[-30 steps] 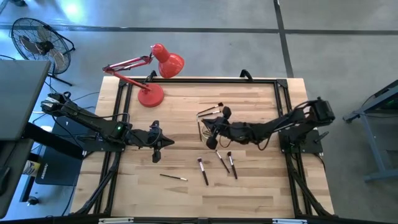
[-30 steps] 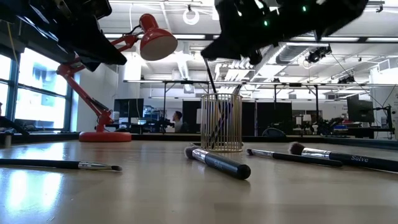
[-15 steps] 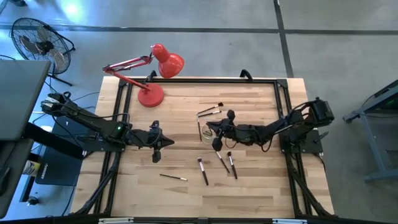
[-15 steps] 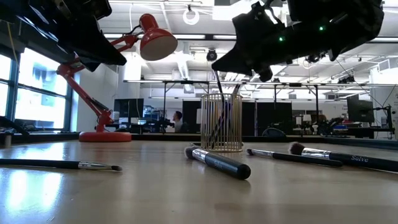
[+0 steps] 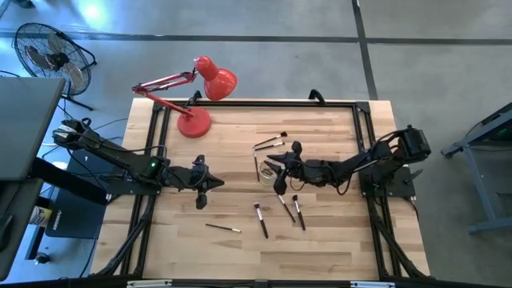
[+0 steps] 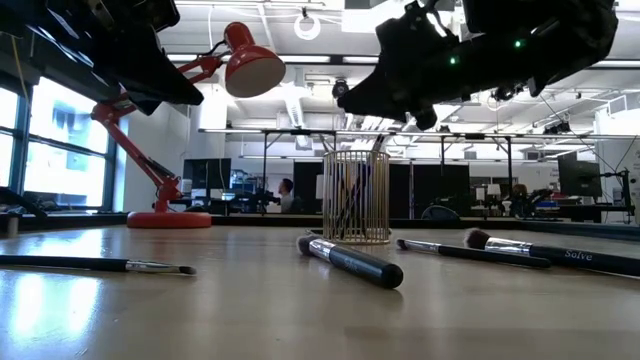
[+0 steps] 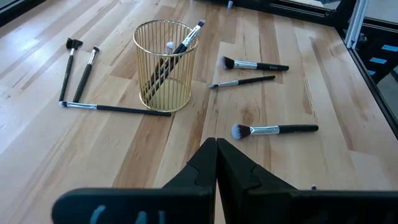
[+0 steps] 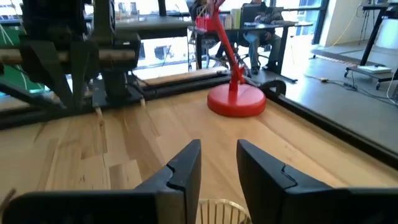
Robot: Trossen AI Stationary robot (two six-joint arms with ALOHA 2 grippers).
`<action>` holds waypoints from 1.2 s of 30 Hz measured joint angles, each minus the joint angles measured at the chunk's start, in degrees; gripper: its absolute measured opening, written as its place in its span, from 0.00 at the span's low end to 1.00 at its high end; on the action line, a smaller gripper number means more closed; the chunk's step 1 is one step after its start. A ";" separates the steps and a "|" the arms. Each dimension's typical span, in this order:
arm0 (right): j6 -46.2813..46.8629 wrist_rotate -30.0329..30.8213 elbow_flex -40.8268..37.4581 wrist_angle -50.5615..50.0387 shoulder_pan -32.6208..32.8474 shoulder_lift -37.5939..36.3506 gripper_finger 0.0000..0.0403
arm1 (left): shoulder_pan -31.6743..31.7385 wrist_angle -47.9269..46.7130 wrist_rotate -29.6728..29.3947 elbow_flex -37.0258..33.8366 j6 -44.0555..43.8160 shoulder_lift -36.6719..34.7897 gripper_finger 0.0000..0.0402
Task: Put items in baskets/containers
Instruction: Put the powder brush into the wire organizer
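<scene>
A gold wire cup (image 5: 262,173) (image 6: 356,196) stands upright mid-table with a few dark-handled brushes (image 7: 177,50) leaning inside it. My right gripper (image 8: 217,165) (image 5: 273,169) hovers open just above the cup's rim (image 8: 219,208), with nothing between its fingers. Several more brushes lie flat on the wood: some near the cup's front (image 5: 286,208), one farther left (image 5: 222,227), others behind it (image 5: 270,142). My left gripper (image 7: 216,155) (image 5: 214,182) waits shut to the left of the cup, above the table.
A red desk lamp (image 5: 196,100) stands at the table's far left, its head (image 6: 250,65) raised over the wood. A black frame (image 5: 256,104) runs round the table's edges. Bare wood lies along the near edge (image 5: 320,256).
My right gripper has shifted slightly toward the table's right edge and has opened over the cup. The brush that hung from its fingers into the cup has dropped in among the others.
</scene>
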 joint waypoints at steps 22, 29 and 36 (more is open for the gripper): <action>21.34 3.13 0.00 -52.59 9.19 -30.17 0.01 | 0.00 -0.02 0.00 -0.04 0.00 0.00 0.00; 36.63 0.18 0.00 -61.98 15.01 -26.88 0.00 | 0.01 0.00 0.00 -0.04 0.00 0.00 0.00; 45.99 -5.20 6.62 -75.44 17.44 -18.76 0.00 | 0.02 0.00 -0.01 -0.04 0.00 0.00 0.00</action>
